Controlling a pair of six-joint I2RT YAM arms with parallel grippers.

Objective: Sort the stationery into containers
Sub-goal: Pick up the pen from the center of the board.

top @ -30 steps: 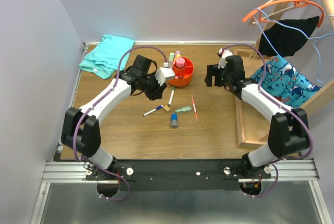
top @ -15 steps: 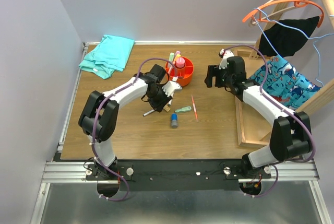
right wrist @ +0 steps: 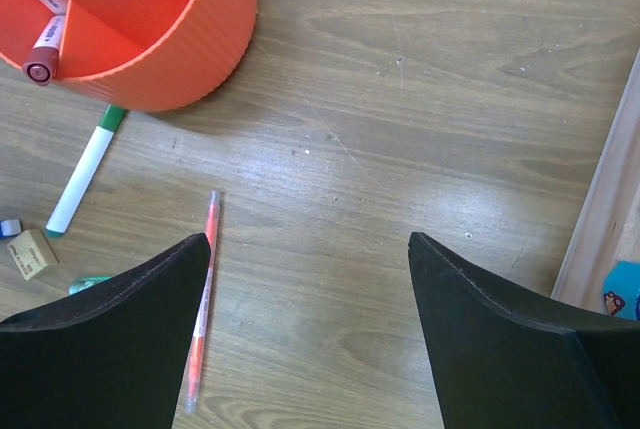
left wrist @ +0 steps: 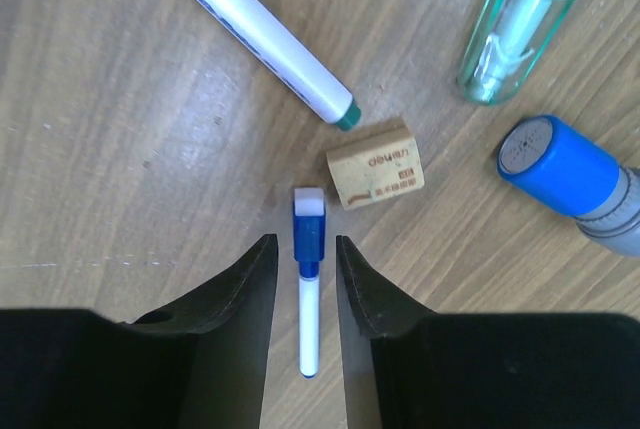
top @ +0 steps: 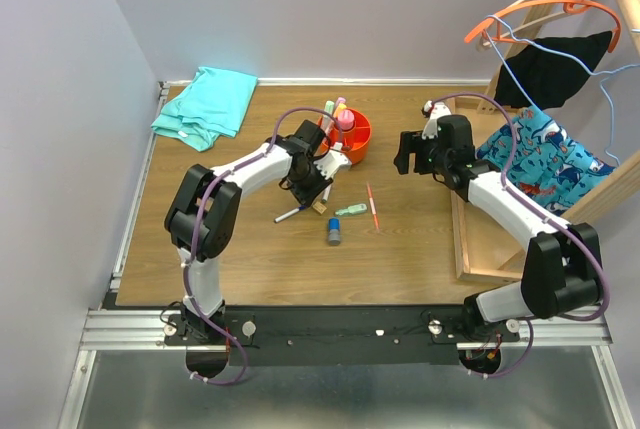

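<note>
Risk first: left gripper [left wrist: 306,241], low centre of wrist view, has jaws narrow but not yet touching, astride blue-capped marker [left wrist: 308,299] lying on the table. Tan block [left wrist: 373,165] sits just beside the cap, so a pinch could bump it or roll the marker off-axis. Right gripper [right wrist: 308,249] is wide open w/ nothing held. Organiser [right wrist: 170,39] is upper left of the right wrist view.

Top view, bearings taken from the organiser [top: 356,141]. Long marker [top: 328,187] just beside at 7 o'clock, with the block [top: 321,207] near its lower end. Short marker [top: 293,214] at 9 o'clock of the block. Highlighter [top: 349,210] at 6 o'clock, cylinder [top: 334,233] beyond it. Pen [top: 372,206] at 5 o'clock. Cloth [top: 205,104] well apart between 9 and 10 o'clock. Tray [top: 461,239] at 4 o'clock. All on the surface [top: 250,259].
</note>
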